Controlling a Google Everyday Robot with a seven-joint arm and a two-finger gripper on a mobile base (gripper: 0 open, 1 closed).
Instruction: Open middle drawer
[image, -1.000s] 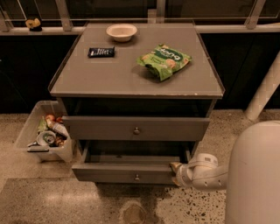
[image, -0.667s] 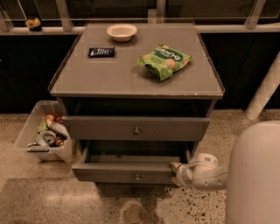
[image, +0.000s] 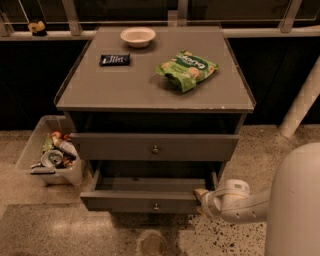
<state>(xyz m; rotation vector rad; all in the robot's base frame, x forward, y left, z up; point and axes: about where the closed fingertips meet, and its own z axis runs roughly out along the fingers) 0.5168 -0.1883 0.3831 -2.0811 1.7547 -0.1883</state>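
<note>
The middle drawer (image: 125, 202) is a grey drawer with a low, wide front and a small round metal knob (image: 156, 206). It stands pulled out from the cabinet, and its dark inside (image: 150, 182) shows. My gripper (image: 201, 196) is at the right end of this drawer's front, touching or right next to its top edge, on a white arm coming in from the lower right. Above it, another grey drawer (image: 115, 146) with a knob (image: 155, 149) sticks out a little under the cabinet top. Anything below the pulled-out drawer is hidden.
On the cabinet top (image: 125, 90) lie a green chip bag (image: 186, 68), a white bowl (image: 137, 36) and a dark snack bar (image: 114, 59). A clear bin of rubbish (image: 50, 155) stands on the floor to the left. My white body (image: 295, 200) fills the lower right, and a white post (image: 302, 100) stands at right.
</note>
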